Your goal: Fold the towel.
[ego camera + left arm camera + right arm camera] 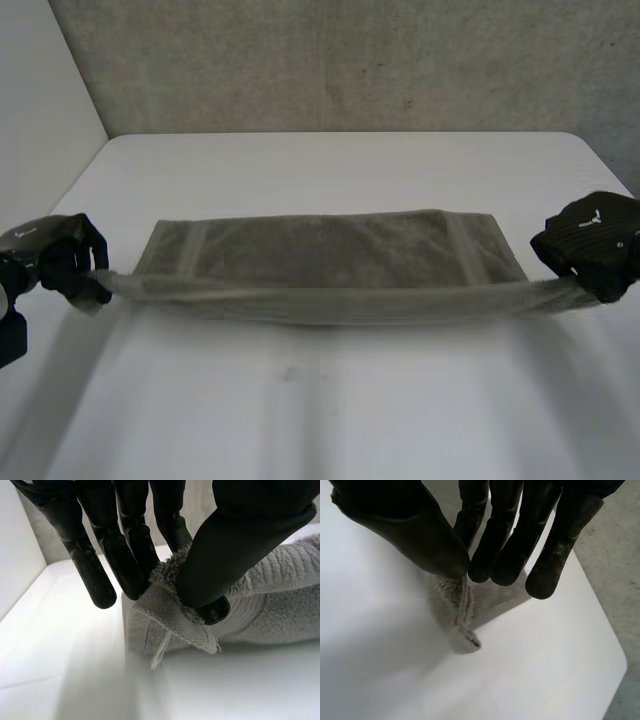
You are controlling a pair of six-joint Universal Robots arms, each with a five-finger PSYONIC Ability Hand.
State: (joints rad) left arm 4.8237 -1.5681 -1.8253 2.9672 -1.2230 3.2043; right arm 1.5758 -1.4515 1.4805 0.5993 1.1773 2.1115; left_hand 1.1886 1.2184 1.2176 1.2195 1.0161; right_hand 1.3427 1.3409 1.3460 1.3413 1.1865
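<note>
Left hand (70,262) pinches one near corner of the towel (330,250), right hand (590,240) the other. The near edge is taut and the rest lies on the table (330,400). It looks soft, light and floppy, so the corners seem the right hold.

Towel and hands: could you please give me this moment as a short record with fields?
towel: grey, far part flat on the white table, near edge lifted and stretched between the hands
left hand: pinches the towel's near left corner, thumb against fingers
right hand: pinches its near right corner likewise
fold: raised edge not yet laid over
</note>
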